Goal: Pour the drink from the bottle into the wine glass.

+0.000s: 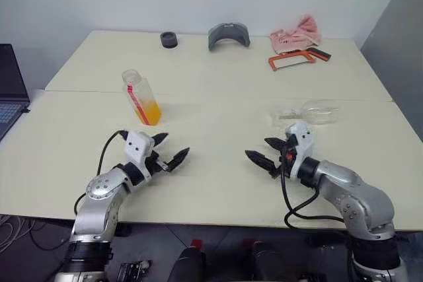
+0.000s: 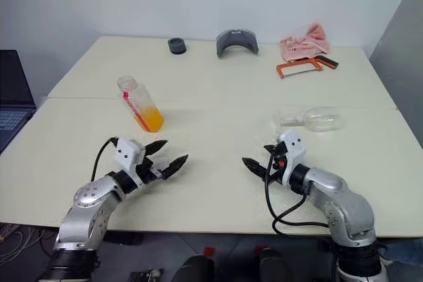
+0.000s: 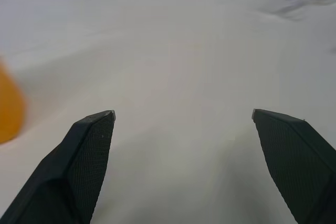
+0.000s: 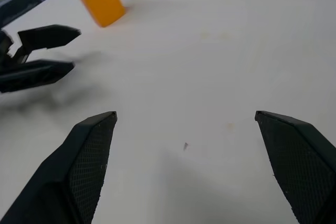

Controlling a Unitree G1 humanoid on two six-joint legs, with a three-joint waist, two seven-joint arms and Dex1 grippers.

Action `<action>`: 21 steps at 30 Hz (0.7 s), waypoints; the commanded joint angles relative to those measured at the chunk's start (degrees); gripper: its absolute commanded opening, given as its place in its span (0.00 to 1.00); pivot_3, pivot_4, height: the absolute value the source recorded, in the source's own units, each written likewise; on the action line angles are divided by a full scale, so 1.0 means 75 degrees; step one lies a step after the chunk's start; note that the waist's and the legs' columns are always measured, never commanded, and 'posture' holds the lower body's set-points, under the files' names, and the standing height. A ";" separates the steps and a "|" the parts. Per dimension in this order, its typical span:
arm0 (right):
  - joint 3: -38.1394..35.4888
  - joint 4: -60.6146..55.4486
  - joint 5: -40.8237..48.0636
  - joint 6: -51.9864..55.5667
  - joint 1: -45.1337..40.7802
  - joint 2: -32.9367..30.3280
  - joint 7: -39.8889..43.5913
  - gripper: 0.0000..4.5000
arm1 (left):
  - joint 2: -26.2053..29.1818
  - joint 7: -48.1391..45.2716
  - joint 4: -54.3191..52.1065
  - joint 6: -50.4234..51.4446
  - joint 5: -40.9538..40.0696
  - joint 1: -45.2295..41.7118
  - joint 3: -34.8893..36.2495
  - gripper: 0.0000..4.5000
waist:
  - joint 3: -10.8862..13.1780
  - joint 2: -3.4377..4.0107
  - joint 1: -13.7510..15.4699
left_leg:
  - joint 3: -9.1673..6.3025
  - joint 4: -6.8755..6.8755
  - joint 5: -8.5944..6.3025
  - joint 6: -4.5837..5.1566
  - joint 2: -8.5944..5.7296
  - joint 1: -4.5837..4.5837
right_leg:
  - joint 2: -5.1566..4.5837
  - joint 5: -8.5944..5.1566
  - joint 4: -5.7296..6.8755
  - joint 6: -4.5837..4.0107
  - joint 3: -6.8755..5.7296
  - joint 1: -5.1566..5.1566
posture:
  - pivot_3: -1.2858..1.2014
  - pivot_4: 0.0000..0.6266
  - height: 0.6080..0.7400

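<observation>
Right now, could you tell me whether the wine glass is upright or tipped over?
Tipped over: the wine glass lies on its side on the table, with its bowl toward the table's right edge.

The bottle (image 1: 141, 97) stands on the surface (image 1: 218, 104), left of centre, with the drink (image 1: 150, 111) in it. The wine glass (image 1: 310, 113) lies on its side to the right. A roll of tape (image 1: 168, 39), a cloth (image 1: 295, 32) and a hacksaw (image 1: 297, 59) lie along the far edge. A laptop (image 1: 9, 90) sits at the far left.

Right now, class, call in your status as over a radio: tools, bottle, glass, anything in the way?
Left tool and right tool open, empty. Bottle upright, uncapped, drink inside. Wine glass lying on its side. Path to both clear.
</observation>
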 commanded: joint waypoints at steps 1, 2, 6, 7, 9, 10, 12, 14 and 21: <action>-0.1914 0.0622 0.1000 0.0672 -0.0756 0.1118 -0.1594 1.00 | 0.0473 -0.1115 -0.0564 0.0411 -0.0386 -0.0482 -0.0396 1.00 | 0.0001 0.0004 -0.0008 | 0.0008 -0.0002 0.0001 -0.0001 -0.0003 0.0003 | 0.0012 0.0000 0.0002 0.0000 0.0003 0.0000 | 0.52 0.24 1.00; -0.2420 0.0848 0.1239 0.0741 -0.0972 0.1464 -0.2050 1.00 | 0.0593 -0.1376 -0.0657 0.0528 -0.0440 -0.0565 -0.0533 1.00 | 0.0002 0.0007 -0.0008 | 0.0012 -0.0002 0.0001 -0.0001 -0.0003 0.0006 | 0.0014 0.0000 0.0004 0.0000 0.0003 0.0000 | 0.52 0.24 1.00; -0.3517 0.1430 0.1933 0.0801 -0.1649 0.2135 -0.3158 1.00 | 0.0858 -0.2039 -0.1009 0.1052 -0.0720 -0.0880 -0.0884 1.00 | 0.0007 0.0021 -0.0013 | 0.0019 -0.0011 0.0001 -0.0001 -0.0001 0.0005 | 0.0014 0.0000 0.0005 0.0000 0.0008 -0.0005 | 0.52 0.24 1.00; -0.3649 0.1508 0.2039 0.0788 -0.1746 0.2200 -0.3347 1.00 | 0.0872 -0.2099 -0.1071 0.1188 -0.0796 -0.0931 -0.0906 1.00 | 0.0010 0.0026 -0.0017 | 0.0019 -0.0010 0.0001 0.0000 0.0000 0.0004 | 0.0011 0.0000 0.0005 -0.0001 0.0009 -0.0006 | 0.52 0.24 1.00; -0.3960 0.1820 0.2289 0.0657 -0.2039 0.2344 -0.3774 1.00 | 0.0960 -0.2298 -0.1188 0.1455 -0.0915 -0.1108 -0.0985 1.00 | 0.0011 0.0028 -0.0044 | 0.0024 -0.0012 0.0000 0.0000 0.0000 0.0000 | 0.0007 -0.0001 0.0004 -0.0001 0.0014 -0.0011 | 0.52 0.24 1.00; -0.4187 0.2058 0.2456 0.0519 -0.2245 0.2445 -0.4071 1.00 | 0.0995 -0.2393 -0.1246 0.1578 -0.0958 -0.1224 -0.1034 1.00 | 0.0012 0.0029 -0.0059 | 0.0024 -0.0013 0.0000 0.0001 0.0001 -0.0001 | 0.0006 -0.0001 0.0003 -0.0002 0.0014 -0.0012 | 0.52 0.24 1.00; -0.4505 0.2548 0.2649 0.0189 -0.2591 0.2511 -0.4460 1.00 | 0.1045 -0.2524 -0.1321 0.1768 -0.0996 -0.1452 -0.1130 1.00 | 0.0016 0.0036 -0.0090 | 0.0028 -0.0012 0.0000 0.0001 0.0001 -0.0001 | 0.0007 -0.0001 0.0004 -0.0002 0.0015 -0.0013 | 0.52 0.24 1.00; -0.4622 0.2894 0.2783 -0.0041 -0.2771 0.2486 -0.4638 1.00 | 0.1038 -0.2551 -0.1304 0.1842 -0.0982 -0.1561 -0.1171 1.00 | 0.0014 0.0040 -0.0128 | 0.0029 -0.0012 0.0001 0.0002 -0.0001 0.0000 | 0.0007 -0.0001 0.0004 -0.0002 0.0015 -0.0011 | 0.52 0.24 1.00; -0.4704 0.4149 0.2902 -0.1076 -0.3233 0.2350 -0.4967 1.00 | 0.0982 -0.2830 -0.1085 0.1713 -0.0888 -0.1602 -0.1269 1.00 | 0.0020 0.0050 -0.0182 | 0.0040 -0.0017 0.0000 0.0003 0.0000 0.0000 | 0.0008 -0.0001 0.0003 -0.0003 0.0020 -0.0013 | 0.52 0.24 1.00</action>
